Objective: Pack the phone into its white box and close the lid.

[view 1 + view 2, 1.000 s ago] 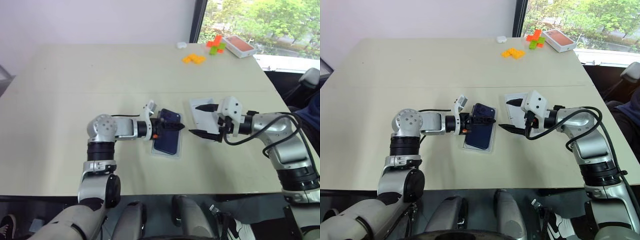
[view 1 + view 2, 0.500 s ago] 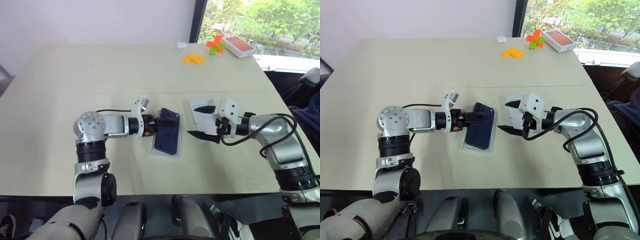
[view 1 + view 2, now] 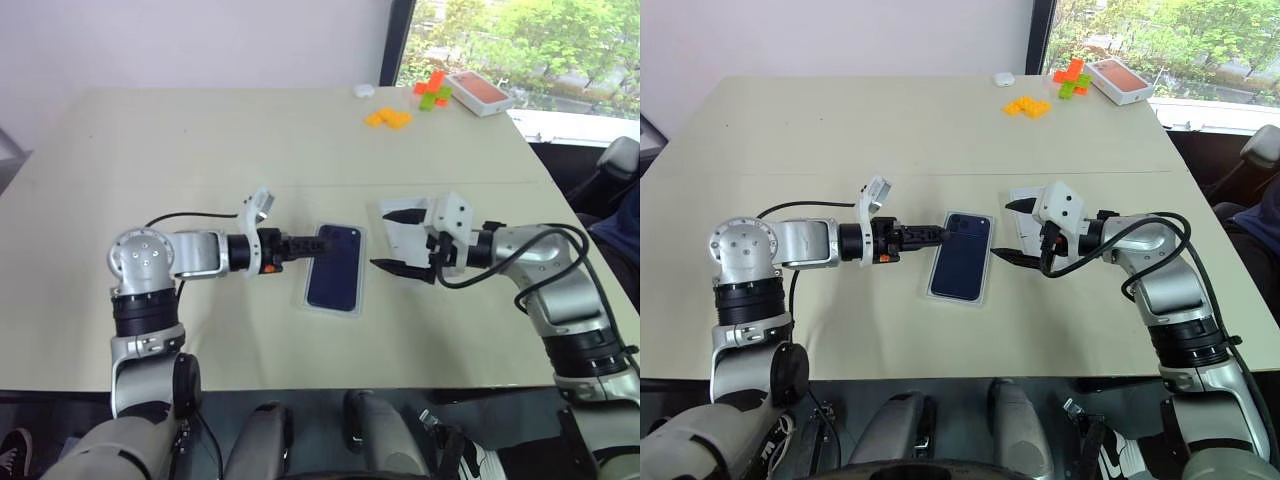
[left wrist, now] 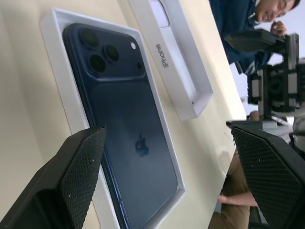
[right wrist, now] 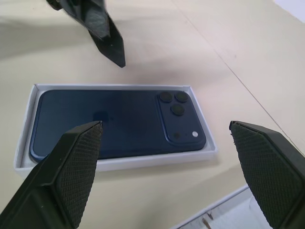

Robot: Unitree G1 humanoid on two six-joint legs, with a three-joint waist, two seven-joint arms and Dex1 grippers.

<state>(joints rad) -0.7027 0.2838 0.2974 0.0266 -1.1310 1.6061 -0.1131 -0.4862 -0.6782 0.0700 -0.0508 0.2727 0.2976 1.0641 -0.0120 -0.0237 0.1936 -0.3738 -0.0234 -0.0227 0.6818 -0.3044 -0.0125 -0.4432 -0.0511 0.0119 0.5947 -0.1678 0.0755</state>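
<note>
Phone (image 3: 335,267) in white box (image 3: 308,303); both arms level, flanking, fingers spread, empty.

The phone (image 5: 114,121) is glossy dark navy with black lens rings, lying in the white box (image 5: 119,162) — plain white rim all round. At about three o'clock from it, the lid (image 4: 174,67) is white with small grey lettering on its side wall. The table (image 3: 200,150) is pale beige. Both the left gripper (image 3: 305,245) and the right gripper (image 3: 397,240) have black fingers with a fine mesh texture; the left wrist carries a small orange spot. Toward one o'clock lie orange, red and green blocks (image 3: 412,100) — and an orange-topped box (image 3: 480,92) with white sides.
</note>
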